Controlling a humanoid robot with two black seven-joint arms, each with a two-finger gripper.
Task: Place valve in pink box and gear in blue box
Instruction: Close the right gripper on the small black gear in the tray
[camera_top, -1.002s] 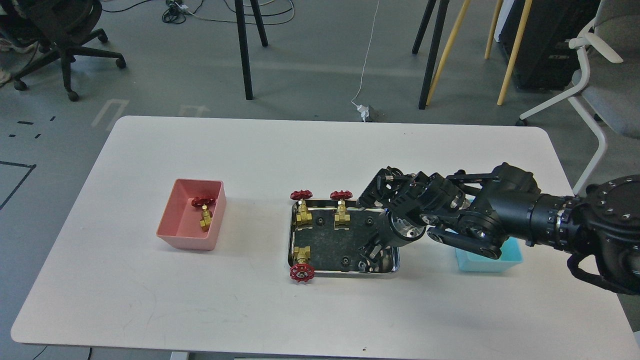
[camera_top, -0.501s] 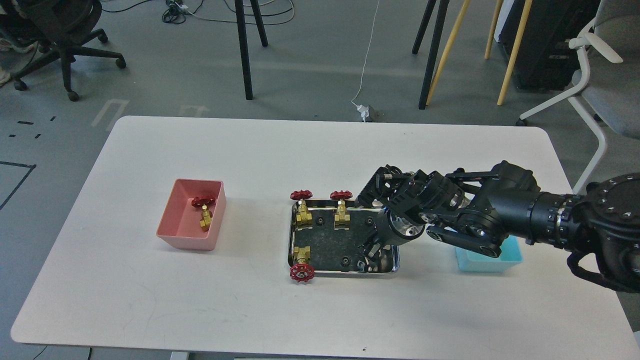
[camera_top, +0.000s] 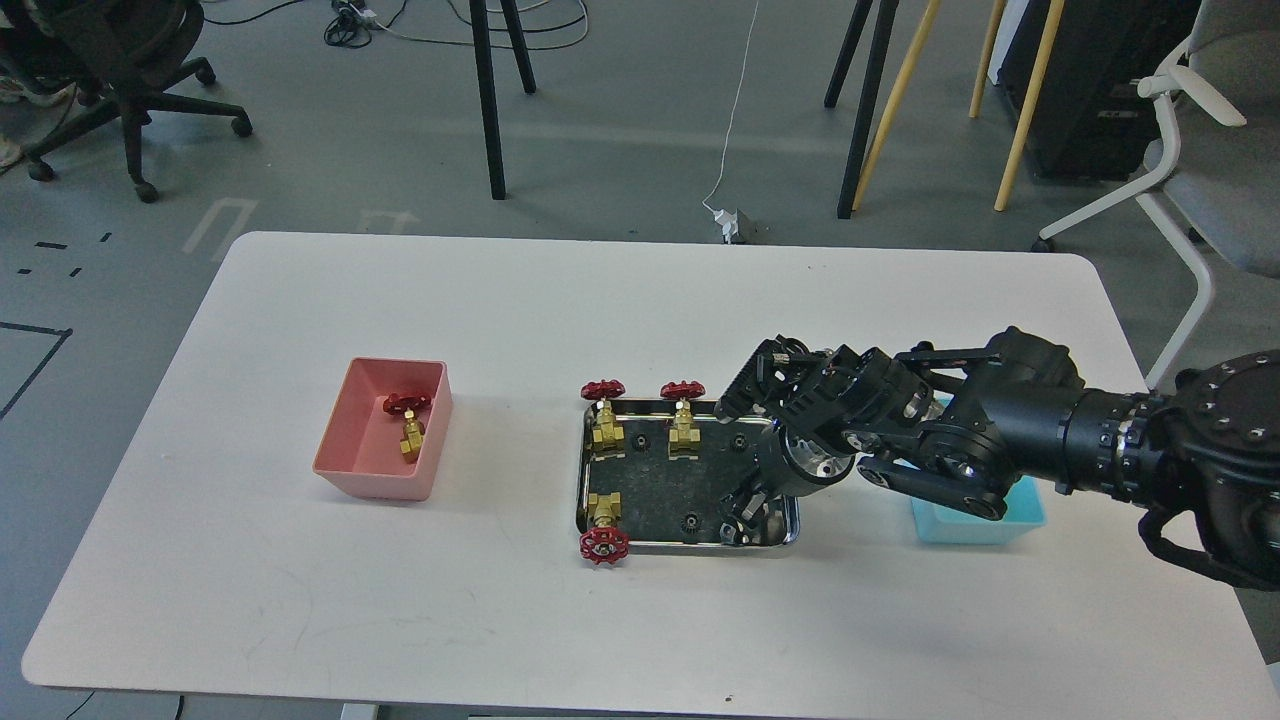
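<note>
The pink box stands on the left of the table with one valve inside. Three more valves lie in the steel tray: two at its far edge and one at its near left corner. Small black gears lie on the tray floor, among them one gear near the front and one near the back. My right gripper points down into the tray's near right corner; its fingers are dark and I cannot tell them apart. The blue box is mostly hidden behind my right arm. My left gripper is out of view.
The white table has its edges all around. Chairs and stand legs are on the floor beyond the far edge.
My right wrist has shifted only slightly over the tray's right end. The valves, gears and boxes have not moved.
</note>
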